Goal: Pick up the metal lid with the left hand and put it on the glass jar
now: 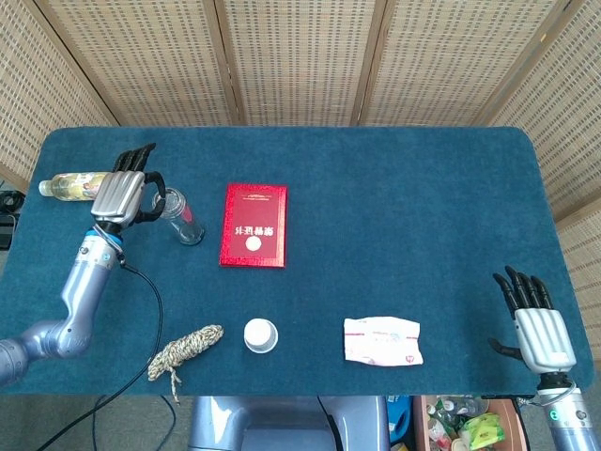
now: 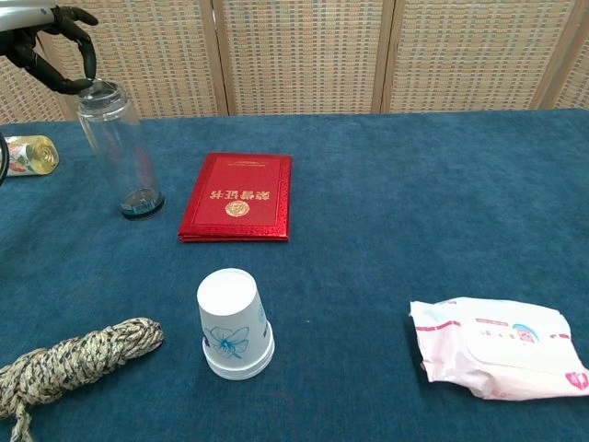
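Clear glass is what matters in the head view: the tall, narrow glass jar (image 1: 180, 216) stands upright on the blue cloth-covered table (image 1: 394, 235), just right of the left hand (image 1: 120, 194), which sits beside its mouth with dark fingers curled over the rim. The round metal lid (image 1: 169, 198) shows as a small silver disc at the jar's top, under those fingertips; whether they pinch it or only touch it cannot be told from here. The right hand (image 1: 542, 329) rests well apart at the table's near right corner, fingers spread, holding nothing, so the left is plainly the nearer of the 2. A red hardcover booklet (image 1: 254, 225) lies flat near the jar.

In the chest view, the jar's long axis leans up and to the left, and the lid (image 2: 98, 90) sits level across its mouth, directly below the left hand's dark fingertips (image 2: 85, 61). 1 fingertip reaches down to the lid's edge; the hand looks loosely curled, not clamped. The jar (image 2: 121, 152) appears empty. I judge the placing nearly done: the lid seems seated, and what remains is a clean lift away without dragging it off.
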{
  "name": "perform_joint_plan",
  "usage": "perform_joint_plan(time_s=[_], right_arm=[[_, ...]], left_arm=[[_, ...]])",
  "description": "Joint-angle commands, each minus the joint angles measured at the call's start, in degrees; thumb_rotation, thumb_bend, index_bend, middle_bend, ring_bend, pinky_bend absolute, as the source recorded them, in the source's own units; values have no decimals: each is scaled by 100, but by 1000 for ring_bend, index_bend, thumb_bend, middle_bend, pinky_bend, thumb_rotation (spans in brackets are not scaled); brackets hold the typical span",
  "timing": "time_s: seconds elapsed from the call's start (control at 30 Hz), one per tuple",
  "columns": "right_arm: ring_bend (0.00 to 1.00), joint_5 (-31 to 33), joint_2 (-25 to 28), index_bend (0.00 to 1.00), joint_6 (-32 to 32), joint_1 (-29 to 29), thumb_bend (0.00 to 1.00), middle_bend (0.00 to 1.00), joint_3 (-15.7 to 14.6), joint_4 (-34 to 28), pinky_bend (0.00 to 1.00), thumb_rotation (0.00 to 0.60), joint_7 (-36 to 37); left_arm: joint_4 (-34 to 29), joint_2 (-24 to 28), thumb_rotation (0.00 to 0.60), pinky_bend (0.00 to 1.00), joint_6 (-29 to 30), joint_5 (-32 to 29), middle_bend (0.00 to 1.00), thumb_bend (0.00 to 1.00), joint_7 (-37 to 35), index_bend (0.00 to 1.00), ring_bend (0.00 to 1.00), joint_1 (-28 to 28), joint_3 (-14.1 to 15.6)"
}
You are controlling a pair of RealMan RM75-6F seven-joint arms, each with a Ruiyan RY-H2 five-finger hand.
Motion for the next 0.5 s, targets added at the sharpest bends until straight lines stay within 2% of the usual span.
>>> perform_joint_plan(time_s=[0.03,0.13,0.5], right_arm=[[0,0,-2,67,7,-3,0,0,2,-2,0,600,9],[0,-5,-10,67,26,-5,0,0,7,-4,0,600,-2],[0,-7,-31,67,22,-3,0,0,0,10,0,600,-2]], left_arm=[[46,15,600,0,-95,-165,0,433,97,509,0,2,72],[76,15,600,0,-131,-274,0,432,160,376,0,-3,111],[39,61,600,0,-33,-341,0,429,116,159,0,21,95]])
